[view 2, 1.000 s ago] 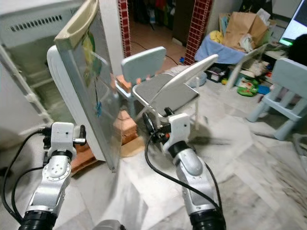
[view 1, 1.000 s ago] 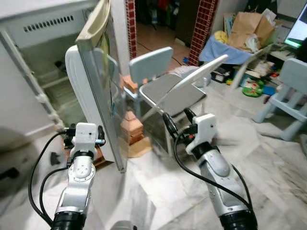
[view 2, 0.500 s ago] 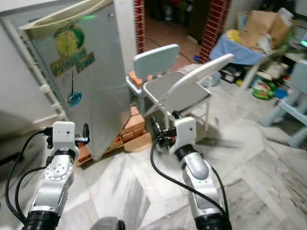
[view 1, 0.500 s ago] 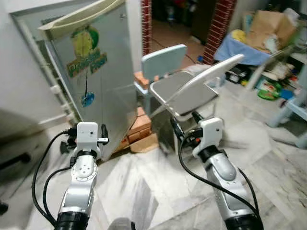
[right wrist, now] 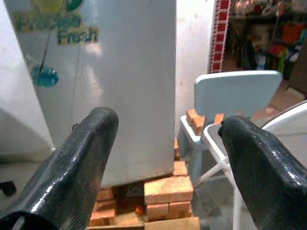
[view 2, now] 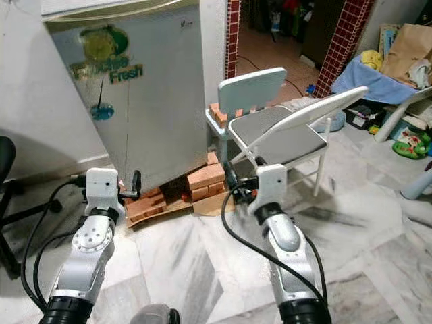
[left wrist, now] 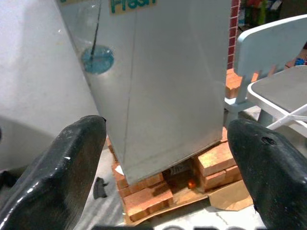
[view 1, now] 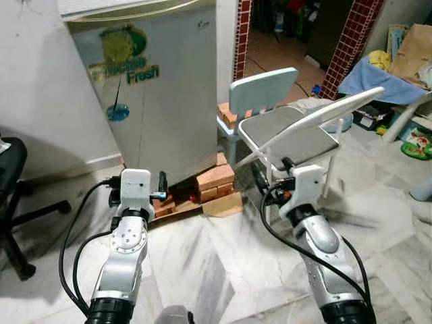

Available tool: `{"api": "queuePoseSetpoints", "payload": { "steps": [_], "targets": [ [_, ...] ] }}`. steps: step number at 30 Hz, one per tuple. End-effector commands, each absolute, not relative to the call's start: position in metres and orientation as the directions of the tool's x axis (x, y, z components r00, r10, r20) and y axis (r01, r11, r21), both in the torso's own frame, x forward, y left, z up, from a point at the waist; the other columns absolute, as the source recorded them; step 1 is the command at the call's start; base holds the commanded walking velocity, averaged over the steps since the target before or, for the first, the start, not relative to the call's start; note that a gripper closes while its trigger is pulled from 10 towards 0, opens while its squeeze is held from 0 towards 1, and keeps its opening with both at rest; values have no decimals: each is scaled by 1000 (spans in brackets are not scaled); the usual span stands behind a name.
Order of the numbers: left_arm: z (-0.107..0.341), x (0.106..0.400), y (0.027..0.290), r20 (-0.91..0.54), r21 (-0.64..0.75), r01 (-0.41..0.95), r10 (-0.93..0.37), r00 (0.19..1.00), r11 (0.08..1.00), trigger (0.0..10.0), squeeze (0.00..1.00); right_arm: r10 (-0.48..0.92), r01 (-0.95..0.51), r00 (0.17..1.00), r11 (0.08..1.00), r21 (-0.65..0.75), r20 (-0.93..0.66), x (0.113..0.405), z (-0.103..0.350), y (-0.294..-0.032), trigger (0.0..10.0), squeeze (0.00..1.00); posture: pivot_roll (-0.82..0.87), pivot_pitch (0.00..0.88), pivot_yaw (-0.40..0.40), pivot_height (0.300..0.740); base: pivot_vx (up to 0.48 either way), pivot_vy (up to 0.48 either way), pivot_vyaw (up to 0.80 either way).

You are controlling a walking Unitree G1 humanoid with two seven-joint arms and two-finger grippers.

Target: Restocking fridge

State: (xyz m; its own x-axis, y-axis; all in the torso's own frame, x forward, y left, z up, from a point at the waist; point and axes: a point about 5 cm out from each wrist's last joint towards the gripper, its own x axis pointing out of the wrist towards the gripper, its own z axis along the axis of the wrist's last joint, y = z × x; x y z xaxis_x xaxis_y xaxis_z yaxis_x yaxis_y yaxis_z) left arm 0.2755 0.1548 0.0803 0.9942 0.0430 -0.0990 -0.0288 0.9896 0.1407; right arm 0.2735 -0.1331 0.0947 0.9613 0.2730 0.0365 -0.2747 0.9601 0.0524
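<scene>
A small silver fridge [view 1: 162,101] with a green "Fresh" sticker stands on stacked bricks [view 1: 212,179] against the white wall, its door closed. My left gripper [view 1: 138,189] hovers low in front of the fridge's lower left corner, open and holding nothing. My right gripper [view 1: 273,172] is off the fridge's right side near the folding chair, also open and holding nothing. In the left wrist view the wide-spread fingers [left wrist: 72,163] frame the fridge door [left wrist: 158,72]. The right wrist view has the fingers [right wrist: 81,153] spread before the fridge [right wrist: 124,86] and bricks.
A grey folding chair [view 1: 290,138] and a light blue small chair [view 1: 260,88] with bricks on its seat stand right of the fridge. A black office chair [view 1: 10,169] sits at far left. Cardboard [view 1: 223,204] lies by the bricks. The marble floor [view 1: 202,256] lies open ahead.
The fridge door has swung from wide open to closed. The view has shifted, so the fridge front now faces me. Both grippers stay open.
</scene>
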Motion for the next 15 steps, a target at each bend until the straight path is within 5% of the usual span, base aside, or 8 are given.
{"api": "queuePoseSetpoints", "payload": {
  "steps": [1,15],
  "targets": [
    [85,275,162,-84,130,-33,44,996,991,10000,0,285,-288,957,956,62,43,277,98,-127,10000,0,64,0,22,740,0,480,0],
    [79,271,171,-103,102,18,-7,995,995,10000,0,248,-249,969,967,58,15,274,94,-129,10000,0,54,0,22,740,0,480,0]
  ]
}}
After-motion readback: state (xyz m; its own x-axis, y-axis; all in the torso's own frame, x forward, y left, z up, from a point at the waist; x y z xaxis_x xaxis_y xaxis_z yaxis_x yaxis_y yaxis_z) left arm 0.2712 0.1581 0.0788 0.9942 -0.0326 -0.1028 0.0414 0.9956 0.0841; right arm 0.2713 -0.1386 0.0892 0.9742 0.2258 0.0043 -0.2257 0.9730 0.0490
